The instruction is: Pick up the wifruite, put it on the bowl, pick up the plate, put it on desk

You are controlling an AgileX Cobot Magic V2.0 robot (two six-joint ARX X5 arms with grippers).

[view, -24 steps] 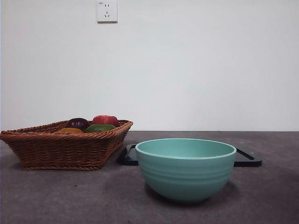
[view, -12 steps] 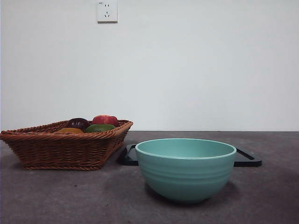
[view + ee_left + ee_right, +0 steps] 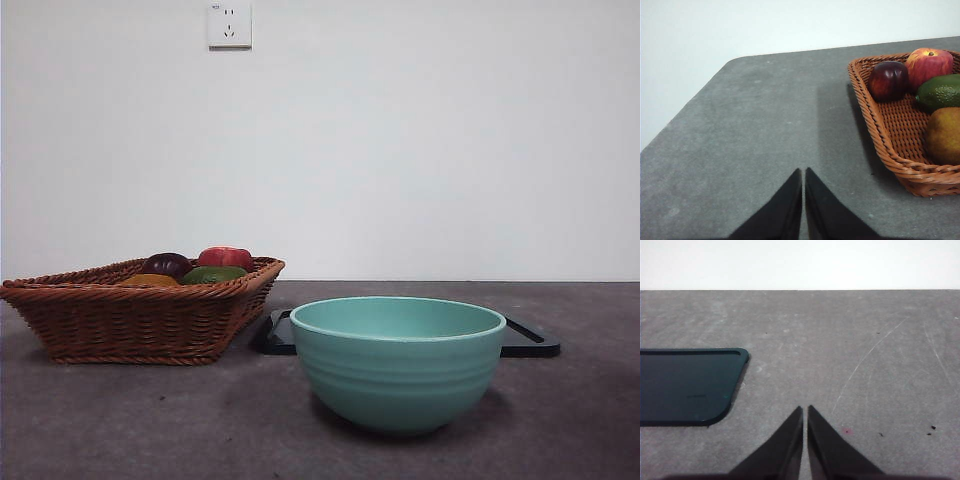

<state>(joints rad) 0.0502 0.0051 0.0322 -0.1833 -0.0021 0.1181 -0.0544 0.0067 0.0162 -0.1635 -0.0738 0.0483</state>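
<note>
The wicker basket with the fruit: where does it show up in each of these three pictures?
Front view: wicker basket at the left, on the desk.
Left wrist view: basket's corner at the right edge, fruit inside.
Right wrist view: not in it.
Shared landmark: the red apple in the basket.

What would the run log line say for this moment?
left gripper: shut, empty, beside basket | right gripper: shut, empty, near tray | wifruite: in basket | bowl: on desk
</note>
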